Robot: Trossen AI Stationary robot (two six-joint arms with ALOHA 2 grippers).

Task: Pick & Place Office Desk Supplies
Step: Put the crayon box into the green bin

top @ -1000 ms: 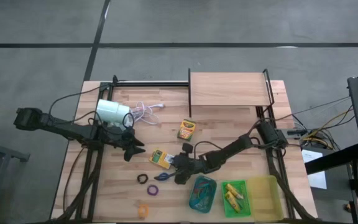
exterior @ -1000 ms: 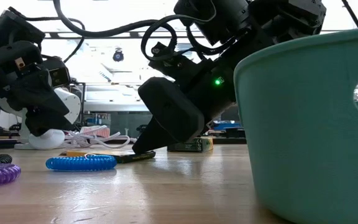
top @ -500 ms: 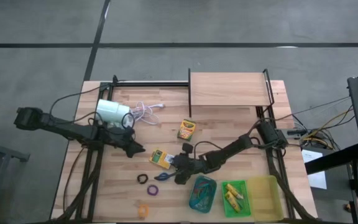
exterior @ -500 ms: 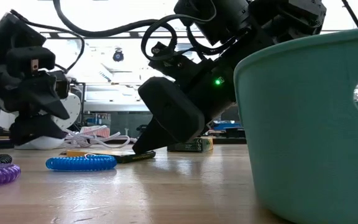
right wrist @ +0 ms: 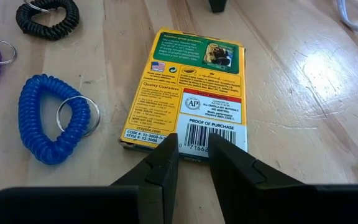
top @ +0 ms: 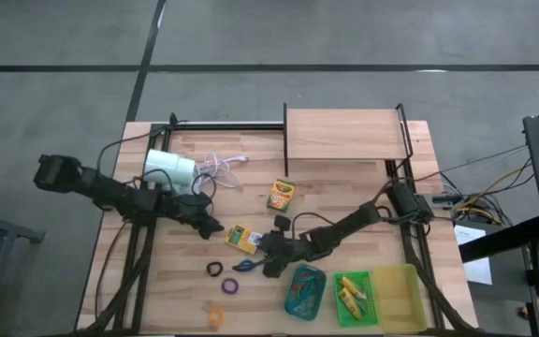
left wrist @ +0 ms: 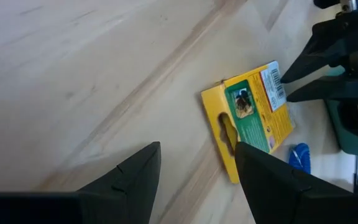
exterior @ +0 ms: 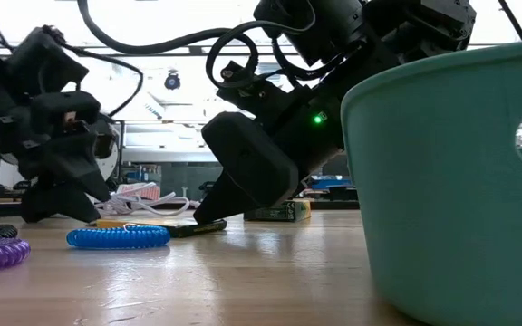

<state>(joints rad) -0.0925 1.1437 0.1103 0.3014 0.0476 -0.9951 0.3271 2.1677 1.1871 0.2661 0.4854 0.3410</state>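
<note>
Crayon boxes first: I count two on the table (top: pixel 344 178). One crayon box (top: pixel 240 238) lies flat near the middle, back side up with its barcode toward my right claw (right wrist: pixel 193 155); the second crayon box (top: pixel 280 195) sits apart from it, nearer the raised wooden shelf (top: pixel 342 134). Coiled loops loose on the wood come to four: a blue loop (right wrist: pixel 45 118) with a metal ring just beside the flat box, a black loop (right wrist: pixel 47 15), a purple loop (top: pixel 230 287) and an orange loop (top: pixel 215 316) close to the table's front edge. Three trays stand in a row at the front right: a teal tray (top: pixel 304 291) with a few thin coloured pieces inside, a green tray (top: pixel 354 297) holding small yellow pieces, and a yellow tray (top: pixel 400 295).

My right claw is down at the barcode end of the flat box, fingers narrowly parted and straddling that edge; I cannot tell whether they grip it. My left claw (left wrist: pixel 194 171) hangs over bare wood beside the same box, fingers spread wide and holding nothing.

A white lamp (top: pixel 169 168) with its white cord (top: pixel 218 168) lies at the back left. The table is pale butcher-block wood; grey concrete floor surrounds it, and bright windows fill the room behind.
</note>
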